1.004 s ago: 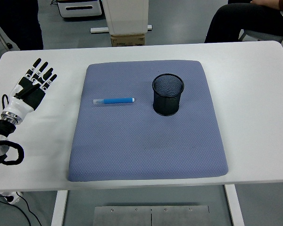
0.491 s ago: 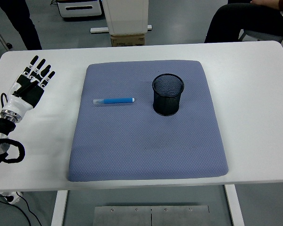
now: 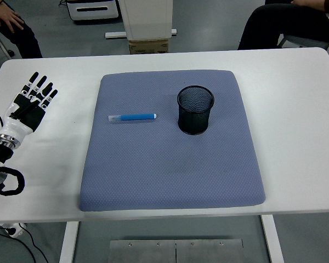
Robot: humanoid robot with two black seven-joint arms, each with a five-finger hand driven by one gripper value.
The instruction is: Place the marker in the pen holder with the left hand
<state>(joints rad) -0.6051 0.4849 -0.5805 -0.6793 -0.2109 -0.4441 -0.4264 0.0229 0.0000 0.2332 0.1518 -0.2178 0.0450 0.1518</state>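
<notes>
A blue marker [image 3: 132,117] with a clear cap end lies flat on the grey-blue mat [image 3: 170,164], pointing left to right. An upright black mesh pen holder [image 3: 196,110] stands on the mat just right of the marker, a short gap apart. My left hand [image 3: 32,98] hovers over the white table far left of the mat, fingers spread and holding nothing. It is well clear of the marker. The right arm does not show.
The white table [image 3: 296,109] extends around the mat on all sides. A seated person's legs [image 3: 285,24] show at the top right, and another person's hand [image 3: 8,19] at the top left. A white pedestal and box [image 3: 148,27] stand behind the table.
My left hand has drifted left and slightly toward the table's edge, away from the mat. A person at the top left has shifted. Marker and pen holder have not moved.
</notes>
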